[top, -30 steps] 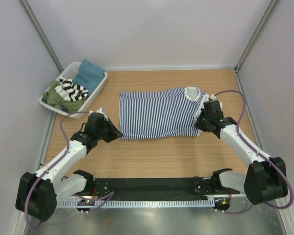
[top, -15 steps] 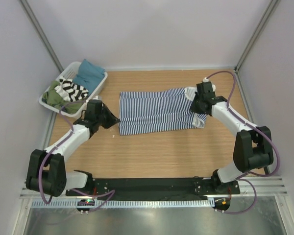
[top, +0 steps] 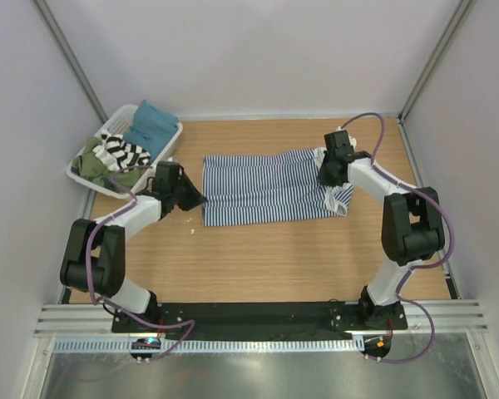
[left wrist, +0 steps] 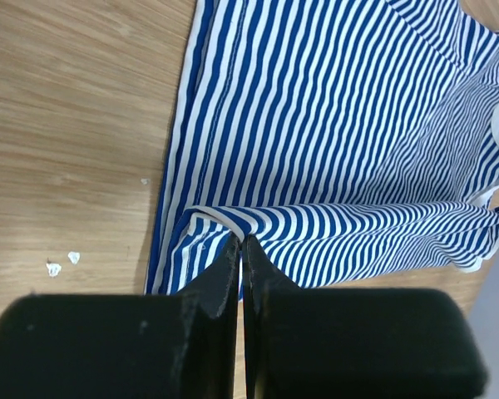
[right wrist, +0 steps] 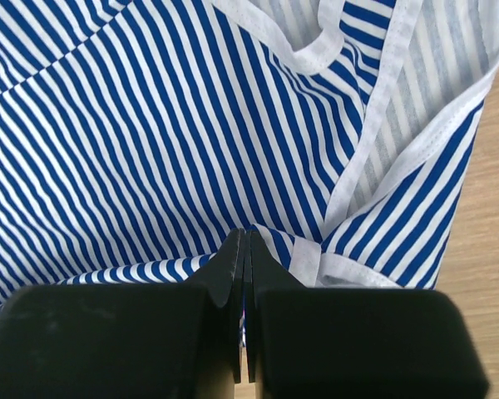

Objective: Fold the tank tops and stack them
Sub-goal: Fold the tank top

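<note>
Over the wooden table both arms reach forward (wrists turned inward), fingers pinching the tank top.

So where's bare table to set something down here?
Free: the bare wood between the near edge of the tank top and the base rail, and a strip between its far edge and the back wall. Crowded: the full basket far left, and the top's ends, where jaws pinch it.

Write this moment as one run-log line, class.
left gripper: shut on striped tank top, hem end | right gripper: shut on same top, strap end | top: near edge partly folded over
</note>
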{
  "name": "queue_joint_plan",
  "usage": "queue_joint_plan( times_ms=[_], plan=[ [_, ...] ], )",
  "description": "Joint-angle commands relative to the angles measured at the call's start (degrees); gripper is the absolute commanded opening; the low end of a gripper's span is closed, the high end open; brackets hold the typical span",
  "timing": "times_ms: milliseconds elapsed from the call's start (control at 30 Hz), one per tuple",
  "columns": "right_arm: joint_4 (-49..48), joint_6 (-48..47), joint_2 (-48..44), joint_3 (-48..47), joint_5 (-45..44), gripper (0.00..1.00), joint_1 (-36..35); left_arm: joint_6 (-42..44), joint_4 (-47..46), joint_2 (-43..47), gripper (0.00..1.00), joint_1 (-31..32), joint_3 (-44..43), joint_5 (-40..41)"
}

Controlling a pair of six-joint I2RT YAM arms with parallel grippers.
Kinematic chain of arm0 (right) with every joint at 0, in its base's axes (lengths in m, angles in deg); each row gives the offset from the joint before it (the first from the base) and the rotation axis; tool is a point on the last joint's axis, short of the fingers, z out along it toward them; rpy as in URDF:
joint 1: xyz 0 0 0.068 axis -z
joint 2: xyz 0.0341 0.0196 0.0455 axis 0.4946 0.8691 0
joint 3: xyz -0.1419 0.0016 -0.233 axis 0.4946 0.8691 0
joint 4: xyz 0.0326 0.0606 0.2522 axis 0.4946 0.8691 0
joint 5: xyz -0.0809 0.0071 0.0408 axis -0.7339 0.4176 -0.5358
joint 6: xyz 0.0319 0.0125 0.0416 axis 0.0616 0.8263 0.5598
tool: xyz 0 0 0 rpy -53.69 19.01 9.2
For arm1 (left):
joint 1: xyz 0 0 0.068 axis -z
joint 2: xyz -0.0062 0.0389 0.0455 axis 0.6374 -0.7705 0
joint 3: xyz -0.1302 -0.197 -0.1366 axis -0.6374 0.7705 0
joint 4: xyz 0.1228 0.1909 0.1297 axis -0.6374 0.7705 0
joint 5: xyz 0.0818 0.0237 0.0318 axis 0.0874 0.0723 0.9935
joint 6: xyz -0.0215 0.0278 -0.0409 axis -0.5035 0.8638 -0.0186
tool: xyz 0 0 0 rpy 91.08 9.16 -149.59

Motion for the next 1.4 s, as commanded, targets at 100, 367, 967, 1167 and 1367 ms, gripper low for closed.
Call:
queue_joint_plan(
  times_ms=[100, 367, 967, 1167, 1367],
  plan=[
    [-1.28, -0.96, 4.92, -6.35, -3.52, 0.01, -0.14, -0.18, -5.34, -4.57, 0.0, -1.28, -3.93, -0.44],
    [-0.93, -0.61, 7.83, -10.31, -4.05, 0.01, -0.14, -0.36, -5.43, -5.46, 0.0, -1.72, -6.13, -0.79],
    [-6.73, -0.08, -0.23, -4.53, -5.81, 0.58, -0.23, 3.68, -0.08, -1.08, 0.66, -2.6, -5.87, 0.61],
    [-7.17, -0.34, -10.51, 7.25, -2.04, 0.54, -0.14, 5.53, 2.48, 5.0, 0.66, -2.43, 0.44, -2.63],
    [-9.62, -0.43, -16.16, 16.4, -0.71, 0.55, -0.14, 5.97, 0.9, 7.81, 0.66, -1.99, 5.65, -2.37]
  ],
)
